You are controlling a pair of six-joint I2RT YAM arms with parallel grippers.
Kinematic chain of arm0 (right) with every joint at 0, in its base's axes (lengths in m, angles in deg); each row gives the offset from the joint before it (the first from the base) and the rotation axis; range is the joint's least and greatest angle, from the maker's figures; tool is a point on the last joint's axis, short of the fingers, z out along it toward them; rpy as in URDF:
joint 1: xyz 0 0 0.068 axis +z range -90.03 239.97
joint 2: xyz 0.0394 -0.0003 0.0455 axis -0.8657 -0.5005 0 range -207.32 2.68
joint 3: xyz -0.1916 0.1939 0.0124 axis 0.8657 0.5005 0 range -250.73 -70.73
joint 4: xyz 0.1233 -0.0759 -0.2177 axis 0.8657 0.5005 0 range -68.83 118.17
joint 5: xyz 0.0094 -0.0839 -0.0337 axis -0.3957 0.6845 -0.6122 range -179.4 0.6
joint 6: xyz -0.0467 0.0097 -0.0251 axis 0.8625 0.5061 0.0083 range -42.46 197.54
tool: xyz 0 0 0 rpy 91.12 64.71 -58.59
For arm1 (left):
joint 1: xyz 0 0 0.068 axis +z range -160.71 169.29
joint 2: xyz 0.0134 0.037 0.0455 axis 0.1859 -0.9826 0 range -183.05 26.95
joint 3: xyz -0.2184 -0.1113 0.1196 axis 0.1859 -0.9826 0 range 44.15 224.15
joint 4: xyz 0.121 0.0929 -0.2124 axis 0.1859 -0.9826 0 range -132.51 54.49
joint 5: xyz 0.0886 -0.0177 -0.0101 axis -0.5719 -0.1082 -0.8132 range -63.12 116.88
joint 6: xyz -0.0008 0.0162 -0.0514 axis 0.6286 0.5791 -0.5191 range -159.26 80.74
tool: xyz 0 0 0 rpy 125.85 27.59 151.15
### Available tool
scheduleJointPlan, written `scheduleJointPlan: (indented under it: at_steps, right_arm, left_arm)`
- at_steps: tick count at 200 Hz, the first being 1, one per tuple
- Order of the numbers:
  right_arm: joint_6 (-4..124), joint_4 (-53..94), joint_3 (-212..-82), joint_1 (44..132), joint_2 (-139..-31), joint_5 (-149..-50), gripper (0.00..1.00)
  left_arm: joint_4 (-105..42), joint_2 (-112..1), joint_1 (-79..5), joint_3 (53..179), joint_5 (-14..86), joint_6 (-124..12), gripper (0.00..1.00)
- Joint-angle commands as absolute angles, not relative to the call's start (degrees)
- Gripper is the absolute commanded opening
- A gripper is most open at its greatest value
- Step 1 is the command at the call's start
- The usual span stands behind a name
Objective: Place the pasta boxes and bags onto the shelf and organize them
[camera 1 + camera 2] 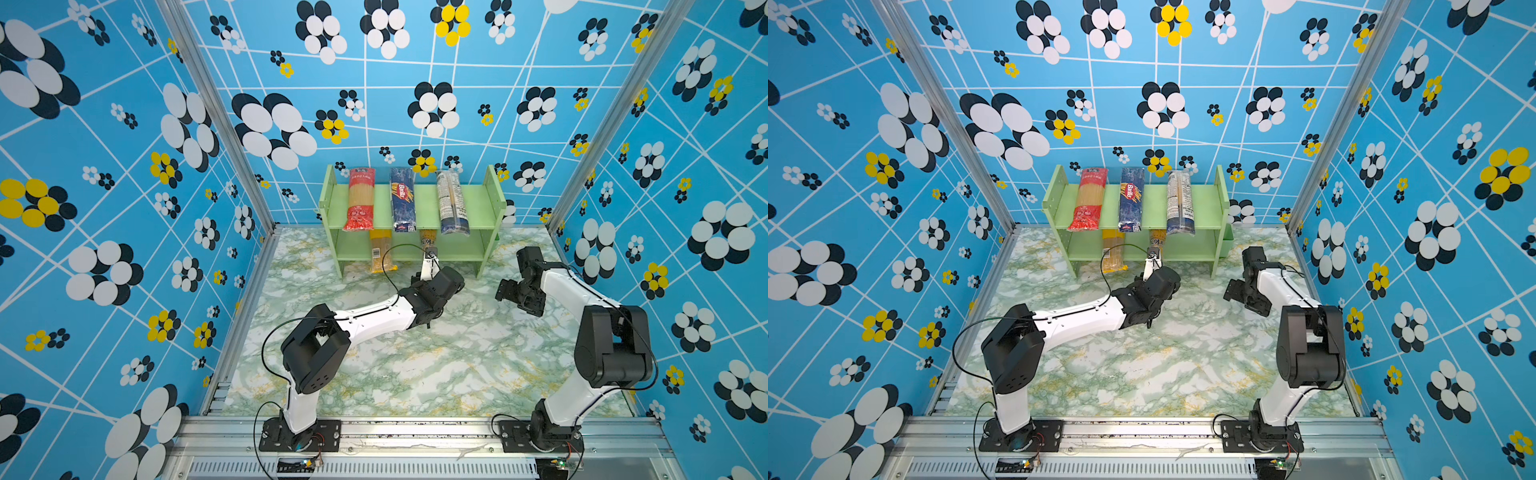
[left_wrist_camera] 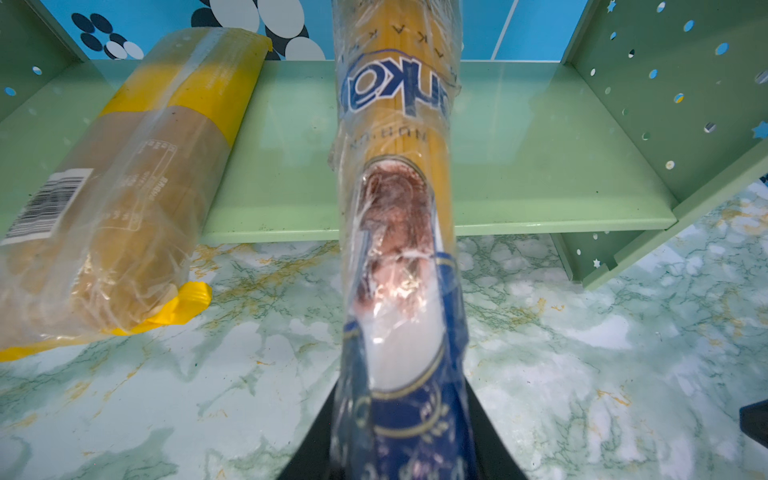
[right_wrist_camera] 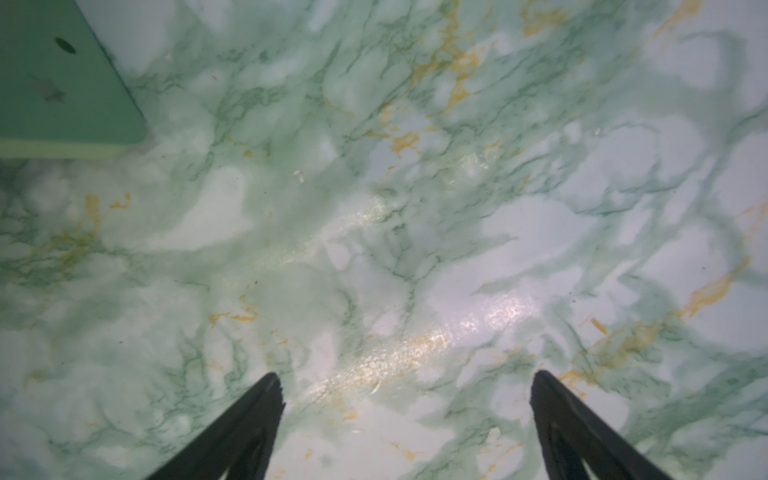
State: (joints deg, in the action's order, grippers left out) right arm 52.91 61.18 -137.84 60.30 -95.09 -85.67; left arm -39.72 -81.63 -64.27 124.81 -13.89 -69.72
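The pale green shelf (image 1: 482,208) (image 1: 1204,208) stands at the back of the table. Its top tier carries a red bag (image 1: 359,199), a dark blue Barilla pack (image 1: 402,199) and a blue pack with a white label (image 1: 452,203). A yellow-topped clear bag (image 1: 381,251) (image 2: 124,187) lies on the lower tier (image 2: 540,166), sticking out in front. My left gripper (image 1: 430,259) (image 2: 399,449) is shut on the blue end of a clear bag (image 2: 399,208), whose far part reaches over the lower tier. My right gripper (image 1: 505,291) (image 3: 405,386) hangs open and empty over the table.
The green marble tabletop (image 1: 415,365) spreads in front of the shelf. A small green cup (image 1: 1227,245) hangs on the shelf's right side panel. The shelf's right foot (image 3: 62,83) is close to my right gripper. Patterned blue walls close in three sides.
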Motion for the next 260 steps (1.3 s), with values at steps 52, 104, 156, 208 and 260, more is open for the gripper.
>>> scheduleJointPlan:
  at_steps: [52,104,156,208,260]
  right_arm:
    - [53.35,62.09,-137.32,59.93,-95.94,-85.54,0.95]
    - [53.35,62.04,-137.13,59.97,-95.82,-85.45,0.95]
    - [53.4,62.19,-137.24,59.92,-95.81,-85.4,0.95]
    - [53.49,62.26,-137.1,59.92,-95.67,-85.09,0.95]
    - [53.54,62.32,-137.01,59.94,-95.59,-85.01,0.95]
  left_arm:
    - [-32.3,-80.89,-63.24,129.23,-18.03,-68.15,0.0]
    - [-32.67,-81.57,-62.55,129.98,-16.91,-68.07,0.0]
    - [-32.47,-82.63,-62.3,131.22,-16.59,-67.0,0.0]
    - [-31.86,-83.03,-62.14,131.47,-16.01,-66.68,0.0]
    - [-31.69,-83.39,-61.62,131.82,-15.74,-66.41,0.0]
